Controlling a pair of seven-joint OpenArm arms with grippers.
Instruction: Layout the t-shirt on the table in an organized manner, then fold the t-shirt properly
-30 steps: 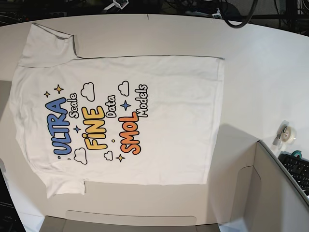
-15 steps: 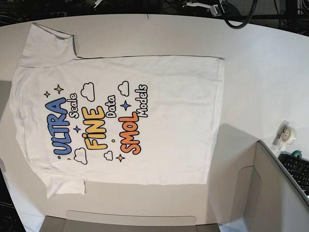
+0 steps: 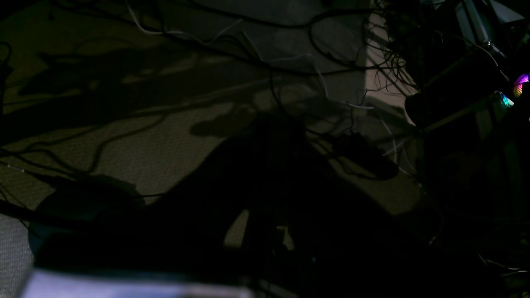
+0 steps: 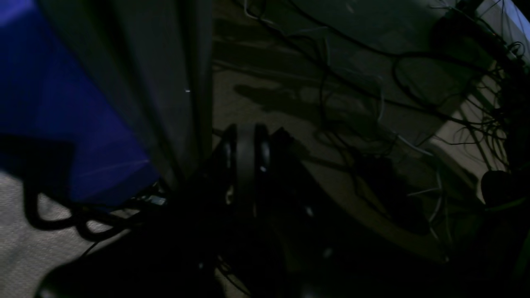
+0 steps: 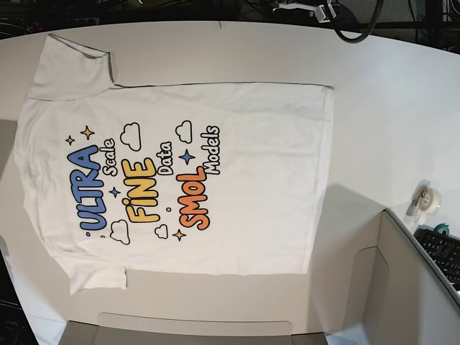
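The white t-shirt [image 5: 237,180] lies flat on the white table [image 5: 388,108], print side up, collar toward the left and hem toward the right. Both short sleeves are spread, one at the top left [image 5: 72,68] and one at the bottom left. No gripper reaches over the shirt. Only a white arm part [image 5: 307,8] shows at the table's far edge. In the left wrist view my left gripper [image 3: 269,223] is a dark shape over the floor. The right wrist view shows my right gripper [image 4: 245,161] as dark fingers, too dim to read.
A tape roll [image 5: 428,199] sits at the table's right side, next to a grey panel with a keyboard [image 5: 444,253]. A grey piece [image 5: 194,327] lies along the near edge. Both wrist views look at a dim floor strewn with cables [image 3: 290,66].
The shirt has not moved. A white arm part at the top left edge has slid out of view, and the one at the top right has shifted slightly.
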